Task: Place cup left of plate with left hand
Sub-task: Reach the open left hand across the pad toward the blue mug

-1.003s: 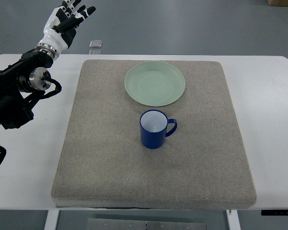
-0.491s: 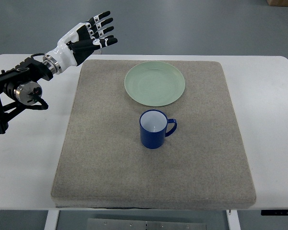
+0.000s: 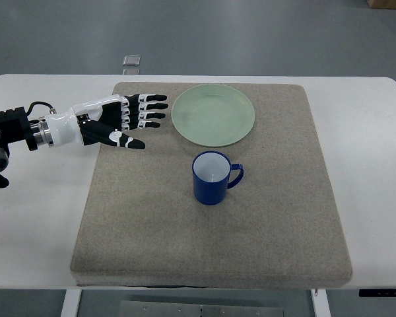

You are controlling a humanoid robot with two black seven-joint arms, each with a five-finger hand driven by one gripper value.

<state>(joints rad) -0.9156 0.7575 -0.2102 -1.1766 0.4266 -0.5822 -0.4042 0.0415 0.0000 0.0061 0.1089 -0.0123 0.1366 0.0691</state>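
My left hand [image 3: 122, 121] has swung down from beyond the far edge of the tabletop [image 3: 33, 218] and now reaches in low over the mat [image 3: 152, 231], just left of the plate [image 3: 213, 115], with the forearm stretching back toward the picture's left edge. The fingers [image 3: 148, 111] are straight and spread, tips pointing at the plate's rim without touching it, the thumb angling out toward the near side; I hold nothing.

The tabletop is white, and a thick grey-beige felt mat covers most of it, the plate sitting on its far middle part. Beyond the tabletop, past the plate, lies a grey floor with a small silvery square object [image 3: 131, 61] resting on it; I cannot tell what it is.

The cup [image 3: 212, 178] is a glossy dark blue mug with a white interior, standing upright on the mat just on the near side of the plate, apart from it, its handle pointing right. It is well clear of my hand. The cup looks empty. The plate is pale green, round, and bare.
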